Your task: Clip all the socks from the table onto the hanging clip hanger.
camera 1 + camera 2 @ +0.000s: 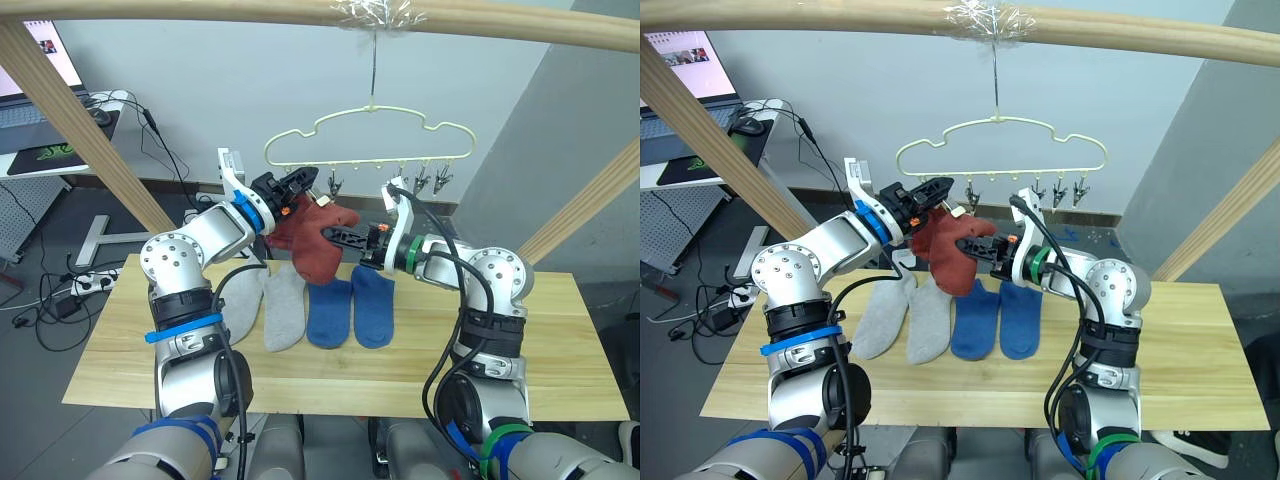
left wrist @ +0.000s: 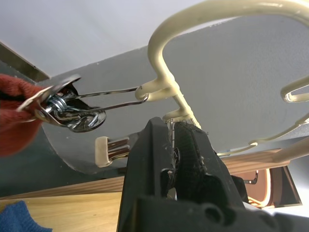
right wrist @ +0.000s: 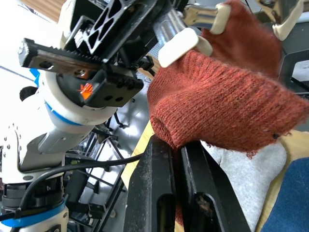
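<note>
The near strip of the counter is bare pale plank from edge to edge, and the right end beyond the robot's right arm is open too. Farther in, four socks lie flat side by side with toes toward the robot: two grey socks on the left, two blue socks just beside them on the right, neighbours touching or nearly so. Their cuffs reach up near the counter's far edge.

Above that row, both arms meet in mid-air. The right pincer points leftward and is closed on a fold of a rust red sock; in the right wrist view its two fingers stand narrow with the knit pinched between them. The sock hangs bunched, its lower end dangling over the cuffs of the inner grey and blue socks. There may be a second red sock bunched in with it, but the folds make this hard to tell.

The left pincer reaches up to the clip hanger, and its fingers are pressed narrow around a metal clip on the hanger's lower bar. A neighbouring clip bites the edge of the red knit.

The hanger hangs by its hook from a wooden pole across the top. Free clips dangle along its right half, with open air below them.
</note>
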You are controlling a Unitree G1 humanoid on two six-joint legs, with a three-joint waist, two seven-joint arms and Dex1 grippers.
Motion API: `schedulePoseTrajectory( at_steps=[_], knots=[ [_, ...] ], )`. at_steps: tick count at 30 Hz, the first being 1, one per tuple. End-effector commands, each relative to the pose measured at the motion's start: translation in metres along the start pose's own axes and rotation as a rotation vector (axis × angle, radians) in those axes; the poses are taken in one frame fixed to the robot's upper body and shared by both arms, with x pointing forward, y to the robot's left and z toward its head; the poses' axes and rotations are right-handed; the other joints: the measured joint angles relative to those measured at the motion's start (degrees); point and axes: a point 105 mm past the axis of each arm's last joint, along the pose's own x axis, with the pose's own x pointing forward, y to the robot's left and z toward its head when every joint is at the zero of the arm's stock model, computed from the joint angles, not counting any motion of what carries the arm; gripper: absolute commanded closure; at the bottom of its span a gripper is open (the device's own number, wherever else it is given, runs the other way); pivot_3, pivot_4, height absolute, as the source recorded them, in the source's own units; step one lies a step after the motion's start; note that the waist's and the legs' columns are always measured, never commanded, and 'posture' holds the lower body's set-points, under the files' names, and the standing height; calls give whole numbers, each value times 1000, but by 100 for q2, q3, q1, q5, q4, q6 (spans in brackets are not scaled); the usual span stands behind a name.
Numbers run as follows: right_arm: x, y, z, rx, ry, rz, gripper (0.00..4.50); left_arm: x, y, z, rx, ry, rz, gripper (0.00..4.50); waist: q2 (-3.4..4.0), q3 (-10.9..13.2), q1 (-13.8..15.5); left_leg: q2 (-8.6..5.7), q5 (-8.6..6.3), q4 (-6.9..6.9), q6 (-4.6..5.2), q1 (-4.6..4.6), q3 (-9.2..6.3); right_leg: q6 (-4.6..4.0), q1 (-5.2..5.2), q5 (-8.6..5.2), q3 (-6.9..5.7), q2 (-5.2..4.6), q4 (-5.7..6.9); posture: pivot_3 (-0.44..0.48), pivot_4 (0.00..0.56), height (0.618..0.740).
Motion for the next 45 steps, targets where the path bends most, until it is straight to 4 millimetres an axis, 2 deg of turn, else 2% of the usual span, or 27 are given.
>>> schedulePoseTrajectory(
  at_steps=[1,12,13,18,27,30,32,40,41,45],
  knots=[
    [2,14,16,-56,-43,45,4490,0,-14,5,32,-22,-46,4421,0,0,1,0,0,0,0,0,0,0,0,0,0,0,0,107,179,740],
    [1,14,22,-68,-49,48,4490,1,-11,0,56,-4,-33,4421,0,0,3,1,0,-3,0,0,0,0,-1,0,0,0,-1,107,179,740],
    [1,14,22,-68,-48,48,4500,1,-10,0,56,-6,-32,3692,0,0,3,0,0,-3,0,0,0,0,-1,0,0,0,0,107,179,740],
    [1,14,22,-67,-49,49,4500,0,-11,0,48,-6,-39,2140,0,0,4,0,0,-3,0,0,0,0,-1,0,0,0,-1,107,179,740],
    [1,13,20,-69,-45,41,4500,-2,-16,4,32,-22,-73,2140,0,0,3,0,0,-3,0,0,0,0,-1,0,0,0,-1,108,178,740],
    [3,12,18,-73,-39,30,3801,-4,-20,1,64,-2,-86,2109,0,0,3,1,0,-3,0,0,0,0,-1,0,0,0,-1,111,177,740],
    [3,12,15,-78,-29,29,3149,-7,-22,-3,128,28,-77,2109,0,0,-1,1,0,-3,0,0,0,0,-1,0,0,0,-1,114,177,740],
    [-5,5,1,-87,4,-5,188,-27,-19,-16,469,116,7,2109,0,0,22,2,0,-10,0,0,1,0,-3,0,1,0,-2,141,178,740],
    [-7,3,-1,-92,12,-15,24,-29,-18,-17,496,121,14,2109,0,0,29,2,0,-10,0,0,1,0,-3,0,0,0,-2,151,176,740],
    [-24,-8,-19,-172,86,-82,24,-36,-12,-21,645,129,44,2109,1,0,73,2,0,-10,0,0,1,0,-3,0,1,0,-4,156,175,740]
  ],
)
